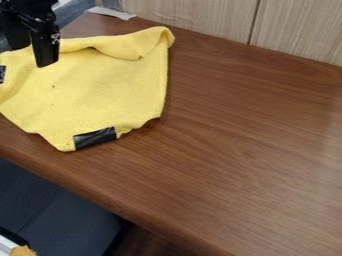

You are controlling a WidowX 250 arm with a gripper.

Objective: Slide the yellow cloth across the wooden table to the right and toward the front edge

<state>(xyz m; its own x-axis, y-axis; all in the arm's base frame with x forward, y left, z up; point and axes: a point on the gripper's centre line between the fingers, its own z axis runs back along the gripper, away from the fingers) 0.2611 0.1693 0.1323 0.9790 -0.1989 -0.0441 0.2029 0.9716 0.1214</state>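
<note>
Tabletop (240, 150): brown wood grain, rounded front edge running on a slant from the left side down to the bottom. Occupies the middle and right.

Panelling (300, 32): pale, streaked wood, one dark upright seam; stands along the far edge of the tabletop, upper right.

Seat-like surface (67, 215): dark blue, below the front edge of the tabletop, lower left.

Cloth (107, 87): yellow, one piece, spread on the left part of the tabletop. Far edge turned over in a soft fold, rising to a rounded corner at the right; near edge wavy, narrowing to a blunt corner toward the front edge of the tabletop. A few small dark specks on the upper face.

Pincer (32, 56): black, two fingers, hanging over the far left part of the cloth. Open, the fingers standing apart with nothing gripped between them; whether the tips touch the cloth cannot be told.

Near patch (95, 138): black, shiny, wrinkled, tape-like; set along the near edge of the cloth.

White strip (111, 12): flat, at the far edge of the tabletop, beyond the cloth.

Side patch (2, 74): black, on the cloth at the left edge of the view, partly cut off.

Orange-tan piece (22, 251): bottom left corner, mostly cut off; kind not clear.
</note>
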